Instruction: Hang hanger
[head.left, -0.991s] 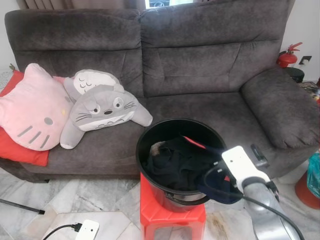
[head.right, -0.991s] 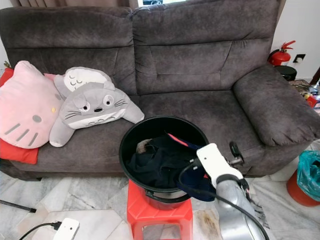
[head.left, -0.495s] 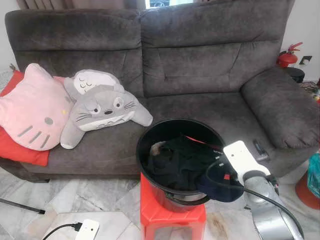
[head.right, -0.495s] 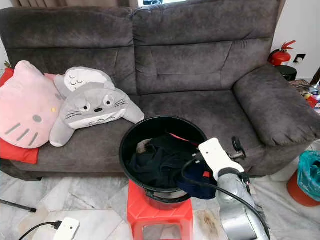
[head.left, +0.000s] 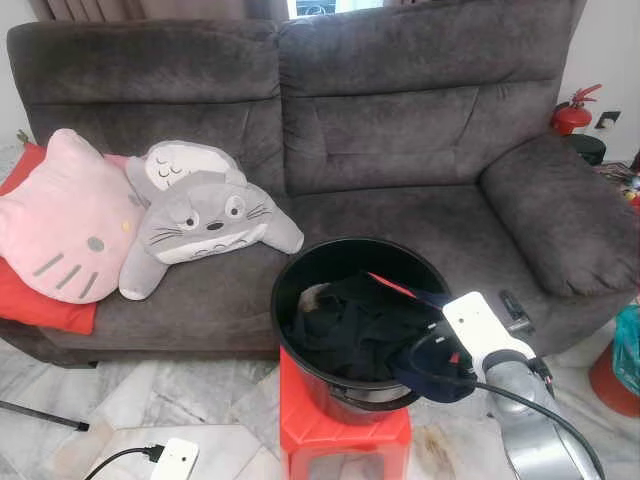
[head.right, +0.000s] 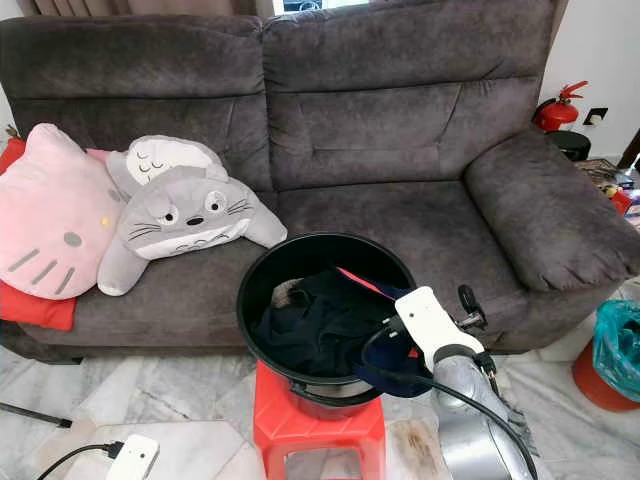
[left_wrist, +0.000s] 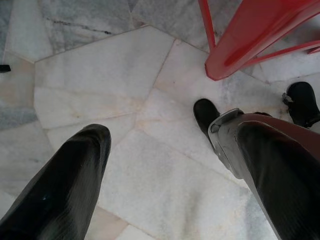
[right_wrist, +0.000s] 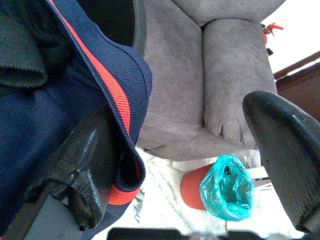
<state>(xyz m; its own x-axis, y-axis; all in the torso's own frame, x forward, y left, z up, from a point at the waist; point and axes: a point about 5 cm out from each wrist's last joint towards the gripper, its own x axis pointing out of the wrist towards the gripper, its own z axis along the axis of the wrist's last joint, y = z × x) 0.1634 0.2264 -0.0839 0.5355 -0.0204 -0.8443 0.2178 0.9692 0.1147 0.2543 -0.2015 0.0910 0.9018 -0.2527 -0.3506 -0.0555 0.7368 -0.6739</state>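
A black bucket (head.left: 276, 300) stands on a red stool (head.left: 340, 432) in front of the sofa, with dark clothes (head.left: 345, 325) piled inside. A navy garment with a red stripe (right_wrist: 107, 80) hangs over the bucket's right rim. My right gripper (right_wrist: 181, 112) is at that rim, open; the navy cloth drapes over one of its fingers (right_wrist: 85, 160), and the other finger (right_wrist: 285, 150) stands apart with nothing on it. The right wrist's white block (head.left: 480, 325) sits above the rim. My left gripper (left_wrist: 170, 132) hangs open over the marble floor beside the stool's leg (left_wrist: 250, 40).
A grey sofa (head.left: 400, 130) carries a pink cat cushion (head.left: 65, 225) and a grey plush (head.left: 205, 215) at its left end. My left wrist's white block with a cable (head.left: 172, 458) sits above the floor. A teal bag (head.right: 615, 350) and a fire extinguisher (head.left: 572, 112) are at the right.
My right wrist twisted a little at the bucket's rim and came back. The navy cloth shifted slightly with it.
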